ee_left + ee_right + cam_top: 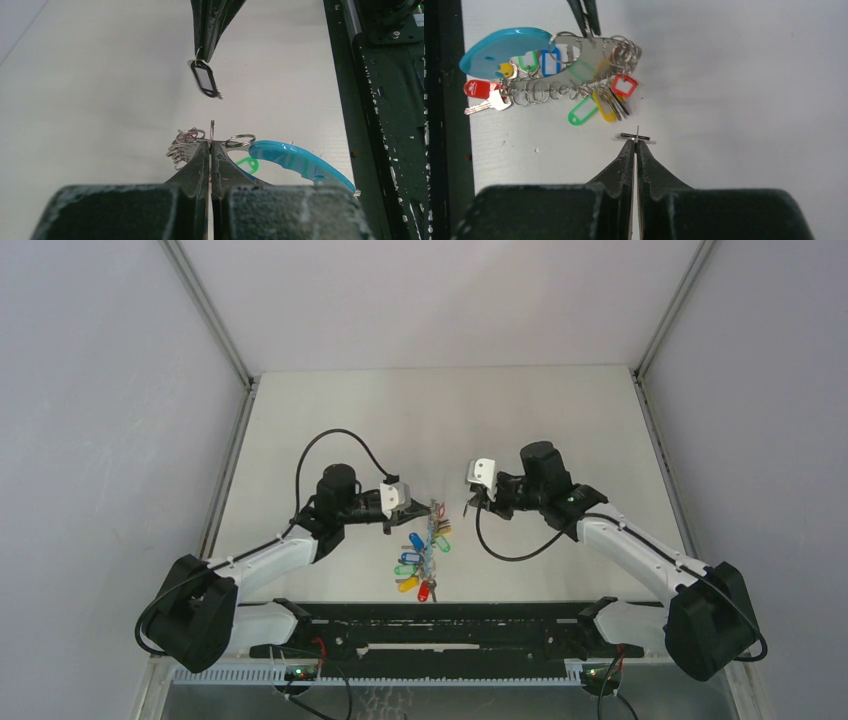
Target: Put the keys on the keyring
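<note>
Jaws both closed: left gripper (210,145) pinches keyring (499,47) band, centre of top view, keys (583,111) bunched below. Right gripper (636,143) pinches loose tag (204,80) beside it. I judge threading step; next I align tag's ring with band opening.

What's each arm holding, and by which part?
The left gripper pinches the keyring by its metal band; right gripper holds a dark key tag by its ring end.
</note>
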### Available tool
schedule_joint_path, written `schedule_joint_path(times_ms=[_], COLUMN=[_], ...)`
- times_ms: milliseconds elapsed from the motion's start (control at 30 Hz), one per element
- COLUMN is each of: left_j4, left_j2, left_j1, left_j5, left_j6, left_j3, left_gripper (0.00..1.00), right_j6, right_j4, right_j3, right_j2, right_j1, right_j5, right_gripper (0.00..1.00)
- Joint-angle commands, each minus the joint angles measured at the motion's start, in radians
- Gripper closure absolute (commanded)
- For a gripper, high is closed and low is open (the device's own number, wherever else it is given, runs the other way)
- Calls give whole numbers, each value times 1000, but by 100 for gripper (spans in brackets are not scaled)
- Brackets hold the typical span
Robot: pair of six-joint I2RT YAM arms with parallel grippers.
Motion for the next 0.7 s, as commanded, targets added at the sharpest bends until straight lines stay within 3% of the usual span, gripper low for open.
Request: schedule_joint_path(times_ms=[0, 233, 667], left_j4=[36, -9, -25], left_j2=[8, 19, 34], left_j1=[-6, -9, -10], left_j5=[47, 36, 46], left_j6=[21, 55, 62], left_j3=[59, 73, 80], left_gripper=[100, 100, 100], right_j6=[-86, -149, -158], right_j4=[39, -88, -67], right_j3=[40, 125, 150], right_j2=[1, 52, 91], right_j1=[42, 116, 198], right_j5=[-102, -48, 47], right_gripper=[100, 100, 100])
